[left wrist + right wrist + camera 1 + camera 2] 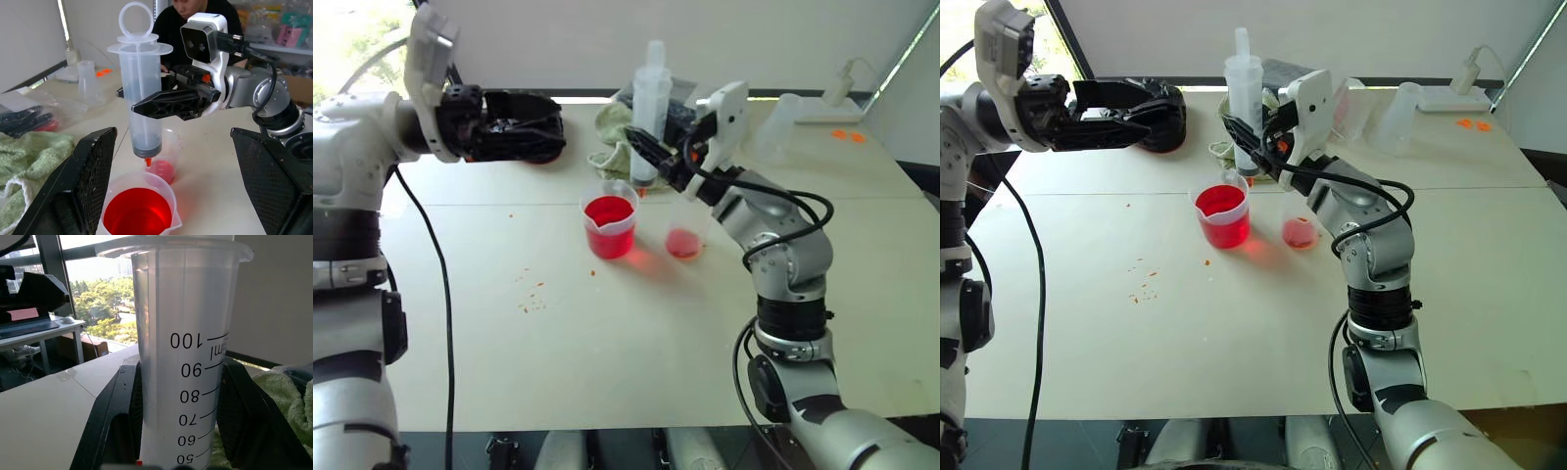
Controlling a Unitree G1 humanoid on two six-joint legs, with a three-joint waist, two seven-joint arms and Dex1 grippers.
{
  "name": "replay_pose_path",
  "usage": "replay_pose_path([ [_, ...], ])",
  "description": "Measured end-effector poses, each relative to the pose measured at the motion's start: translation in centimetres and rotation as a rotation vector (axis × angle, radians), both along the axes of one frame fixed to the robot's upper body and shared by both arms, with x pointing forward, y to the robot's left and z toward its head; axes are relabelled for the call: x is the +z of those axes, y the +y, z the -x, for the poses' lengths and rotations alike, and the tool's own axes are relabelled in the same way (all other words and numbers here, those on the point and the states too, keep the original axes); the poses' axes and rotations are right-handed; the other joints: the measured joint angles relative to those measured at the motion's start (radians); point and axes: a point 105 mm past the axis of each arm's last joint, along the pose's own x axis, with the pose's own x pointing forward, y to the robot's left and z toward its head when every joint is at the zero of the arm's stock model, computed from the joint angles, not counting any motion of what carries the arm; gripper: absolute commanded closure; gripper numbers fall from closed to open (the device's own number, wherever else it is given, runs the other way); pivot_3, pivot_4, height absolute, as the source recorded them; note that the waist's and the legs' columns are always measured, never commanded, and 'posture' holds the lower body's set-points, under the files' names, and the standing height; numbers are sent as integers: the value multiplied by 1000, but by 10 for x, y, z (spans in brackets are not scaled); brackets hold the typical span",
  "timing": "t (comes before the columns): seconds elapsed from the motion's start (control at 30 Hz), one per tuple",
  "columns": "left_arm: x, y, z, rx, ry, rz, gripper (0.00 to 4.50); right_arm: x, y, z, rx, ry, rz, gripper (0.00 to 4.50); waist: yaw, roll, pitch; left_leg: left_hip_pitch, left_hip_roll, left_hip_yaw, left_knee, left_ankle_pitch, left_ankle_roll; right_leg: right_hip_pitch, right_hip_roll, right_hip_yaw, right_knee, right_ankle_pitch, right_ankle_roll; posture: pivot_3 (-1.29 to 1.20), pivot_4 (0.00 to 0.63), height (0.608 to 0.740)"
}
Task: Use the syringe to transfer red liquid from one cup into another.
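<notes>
- Above the spouted beaker (610, 225) of red liquid (137, 214), your right end effector (164, 103) is clamped on the syringe (140, 98), upright, its orange tip just over the beaker's far rim; the smaller cup (684, 235) stands just beside it on the surface (607, 343).
- Your left end effector (524, 125) hangs partly spread and empty, off to the side.
- Lowering off-centre, you could catch the rim and tip the beaker over.
- With the plunger seated low, no liquid shows in the barrel.
- Rising carelessly could drip red onto the surface.
- Behind the syringe, the green towel (619, 145) is partly hidden.
</notes>
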Motion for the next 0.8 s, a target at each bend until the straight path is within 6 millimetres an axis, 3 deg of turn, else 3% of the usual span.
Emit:
replay_pose_path([
  [0.37,-5,0,2,15,23,-8,605,-1,28,7,87,-22,-25,3078,1,0,0,0,0,0,0,0,-1,0,0,0,0,0,0,0,150,711],
  [0.8,-4,1,-1,24,26,2,605,-30,36,-14,83,19,-8,3078,0,0,0,0,0,0,0,0,-1,0,0,0,0,0,0,0,150,711],
])
